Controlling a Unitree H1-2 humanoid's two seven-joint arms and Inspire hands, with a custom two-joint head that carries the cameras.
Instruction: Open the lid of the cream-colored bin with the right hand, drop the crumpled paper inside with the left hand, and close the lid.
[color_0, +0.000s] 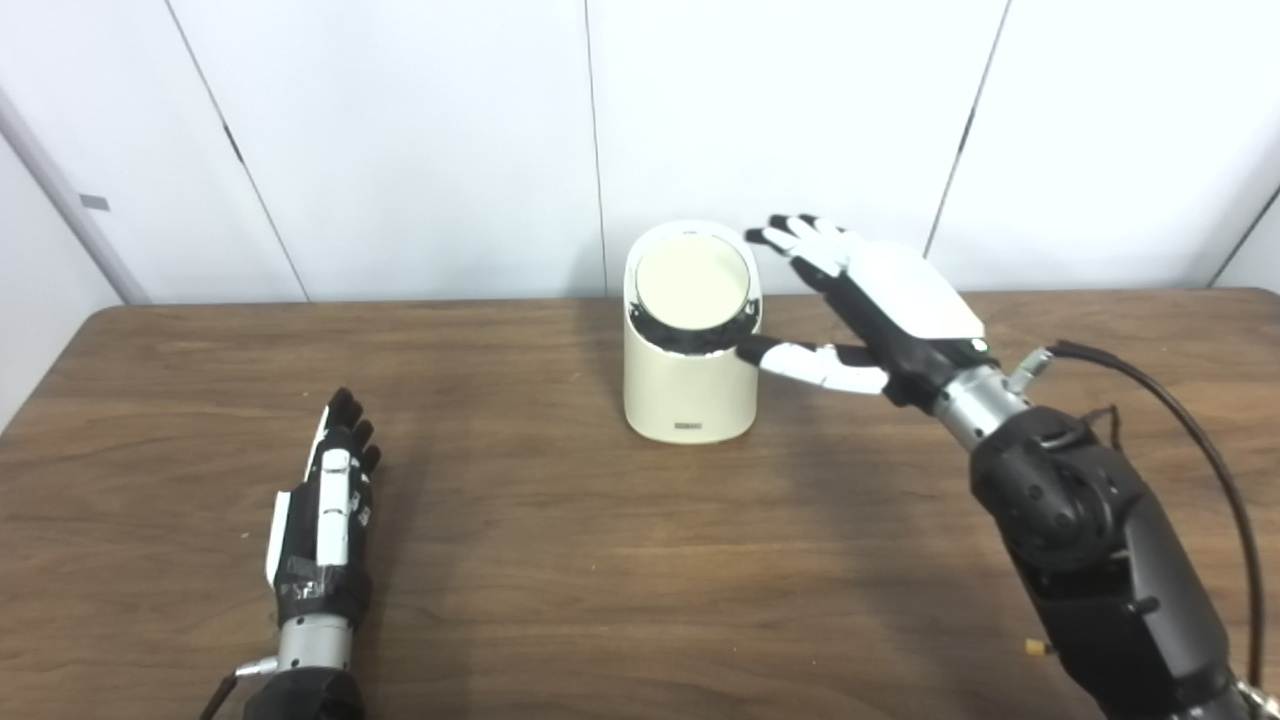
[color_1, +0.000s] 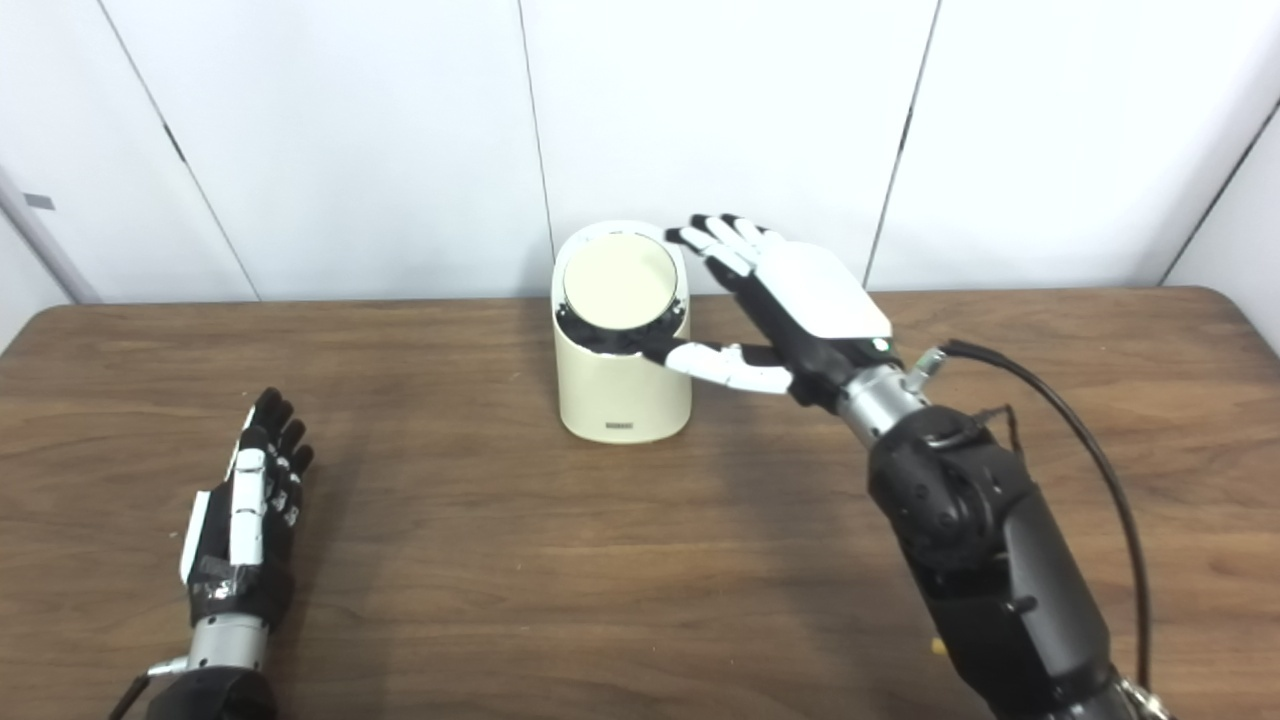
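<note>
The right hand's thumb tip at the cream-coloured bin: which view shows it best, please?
Left eye view: the right hand thumb tip meets the cream-coloured bin rim, clearly outlined. Right eye view shows it darker against the rim.

Black arms, silver wrists, black-and-white hands, black cable.

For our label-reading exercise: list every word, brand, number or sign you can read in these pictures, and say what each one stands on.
None can be read.
Small dark label low on the front of the cream-colored bin: too small and blurred to read.
Grey tag on the wall panel at left: no text can be made out.
</note>
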